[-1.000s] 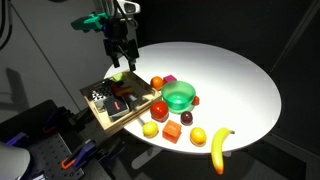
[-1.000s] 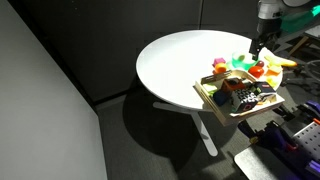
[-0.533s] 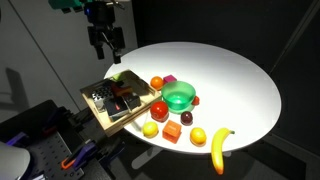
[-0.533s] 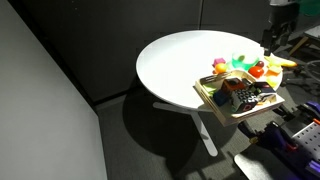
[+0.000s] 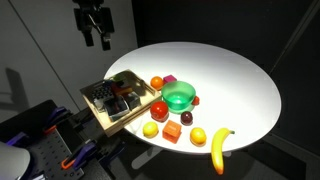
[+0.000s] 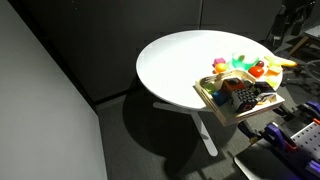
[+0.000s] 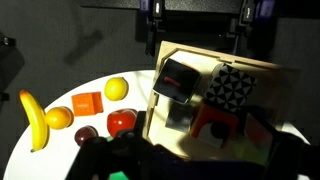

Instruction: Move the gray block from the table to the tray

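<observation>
The robot's hand [image 5: 97, 42] is hanging high above the shallow square wooden-rimmed tray [image 5: 92, 112], its two fingers spread apart and holding nothing. In the wrist view the fingers [image 7: 154, 25] are reaching in from the bottom, over the tray [image 7: 152, 105]. The small dark-gray block [image 7: 178, 80] is lying inside the tray, in the corner turned toward the toy fruits, just beside the black-and-white dotted block [image 7: 232, 88]. The tray is sitting at the edge of the large round white desk [image 5: 230, 75], partly overhanging it. Further in from that edge the green round bowl [image 5: 180, 97] is standing among the fruits. A yellow banana [image 5: 218, 148] is lying at the desk's edge nearest that camera.
</observation>
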`<state>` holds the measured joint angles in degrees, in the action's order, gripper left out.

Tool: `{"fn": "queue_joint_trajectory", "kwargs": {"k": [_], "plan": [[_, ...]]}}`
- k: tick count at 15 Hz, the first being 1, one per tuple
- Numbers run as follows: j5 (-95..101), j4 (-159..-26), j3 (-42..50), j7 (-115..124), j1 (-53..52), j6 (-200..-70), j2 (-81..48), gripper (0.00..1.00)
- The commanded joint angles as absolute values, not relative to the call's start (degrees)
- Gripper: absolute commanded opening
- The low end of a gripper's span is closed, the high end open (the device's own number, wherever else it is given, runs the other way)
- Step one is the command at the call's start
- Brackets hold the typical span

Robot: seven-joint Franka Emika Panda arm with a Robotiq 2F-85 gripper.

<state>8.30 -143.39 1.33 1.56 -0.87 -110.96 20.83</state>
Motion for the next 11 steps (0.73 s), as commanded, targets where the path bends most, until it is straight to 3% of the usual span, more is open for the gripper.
{"fn": "queue_joint_trajectory", "kwargs": {"k": [1, 11], "plan": [[5.16, -143.62, 1.52, -1.02, -0.93, -111.4, 24.34, 1.0], [2.75, -143.49, 0.97, -1.96, -0.53, -112.61, 24.36, 1.0]]}}
